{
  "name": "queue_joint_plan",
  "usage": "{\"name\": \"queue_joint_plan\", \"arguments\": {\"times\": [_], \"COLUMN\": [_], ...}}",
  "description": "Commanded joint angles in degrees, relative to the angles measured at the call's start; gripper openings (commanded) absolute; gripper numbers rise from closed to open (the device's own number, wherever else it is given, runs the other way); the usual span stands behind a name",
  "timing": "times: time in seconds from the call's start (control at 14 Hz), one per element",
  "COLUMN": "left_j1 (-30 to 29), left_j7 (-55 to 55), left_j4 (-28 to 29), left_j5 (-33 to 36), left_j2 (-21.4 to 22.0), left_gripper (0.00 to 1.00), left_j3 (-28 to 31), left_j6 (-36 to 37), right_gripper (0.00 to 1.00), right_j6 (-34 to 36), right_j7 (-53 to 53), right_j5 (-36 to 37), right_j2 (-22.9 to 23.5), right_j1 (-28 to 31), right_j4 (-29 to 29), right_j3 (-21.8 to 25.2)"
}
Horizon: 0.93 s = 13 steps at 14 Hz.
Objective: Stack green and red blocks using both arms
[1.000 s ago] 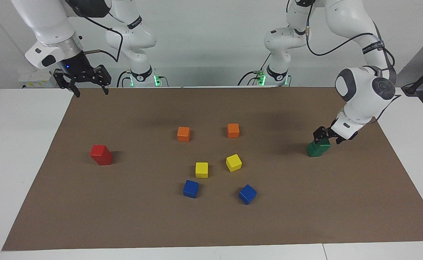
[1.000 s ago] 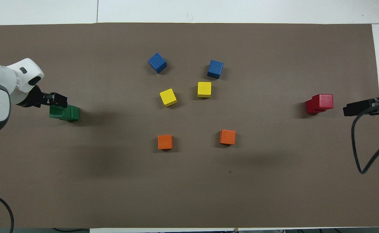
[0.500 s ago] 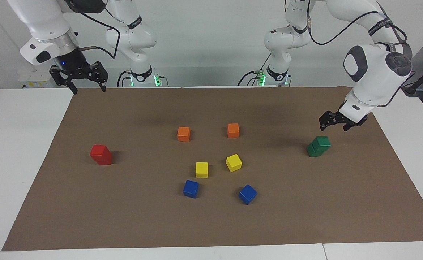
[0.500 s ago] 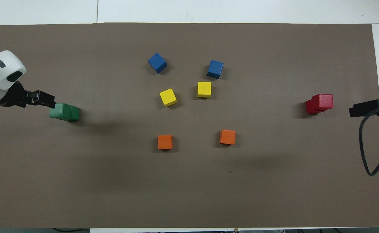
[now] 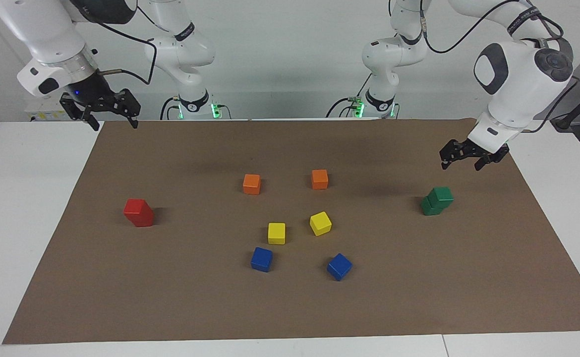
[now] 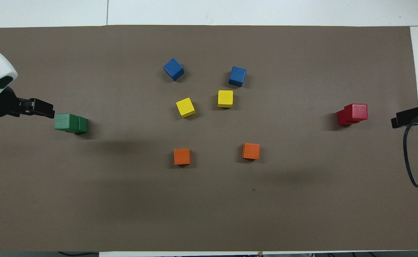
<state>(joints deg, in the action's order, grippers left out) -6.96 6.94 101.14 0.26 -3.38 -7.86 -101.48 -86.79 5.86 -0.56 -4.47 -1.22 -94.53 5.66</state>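
Green stack (image 5: 437, 201), two cubes with the upper one set askew, stands toward the left arm's end of the worktop (image 5: 290, 307), at about three o'clock from the yellow cubes (image 5: 298, 228) in the facing view. Red stack (image 5: 139, 212) stands toward the right arm's end, at nine o'clock. Left pincer (image 5: 473, 156) hangs spread and empty above the green stack; right pincer (image 5: 99, 108) hangs spread and empty over the red stack's end of the mat. The cubes look light, rigid and smooth-faced; grip across two parallel side faces.
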Motion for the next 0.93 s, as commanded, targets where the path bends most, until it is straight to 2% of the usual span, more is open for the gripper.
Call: {"name": "queue_joint_plan", "arguments": {"times": [0.0,0.43,0.86], "left_j1": [0.5,0.8,0.5], "left_j7": [0.4,0.4,0.4], "left_j4": [-0.2,-0.1,-0.2], "left_j5": [-0.8,-0.7,-0.8], "left_j2": [0.7,1.1,5.7], "left_gripper": [1.00,1.00,1.00], "left_j3": [0.5,0.4,0.8], "left_j6": [1.3,2.0,6.6], "right_gripper": [1.00,1.00,1.00], "right_j6": [1.8,1.8,1.7], "right_j7": [-1.0,-1.0,-1.0], "right_j5": [1.9,3.6,3.5], "right_j2": [-0.1,-0.2,-0.8], "right_j1": [-0.5,-0.6,-0.5], "right_j4": [0.7,0.7,-0.1], "right_j3": [0.4,0.1,-0.1]}}
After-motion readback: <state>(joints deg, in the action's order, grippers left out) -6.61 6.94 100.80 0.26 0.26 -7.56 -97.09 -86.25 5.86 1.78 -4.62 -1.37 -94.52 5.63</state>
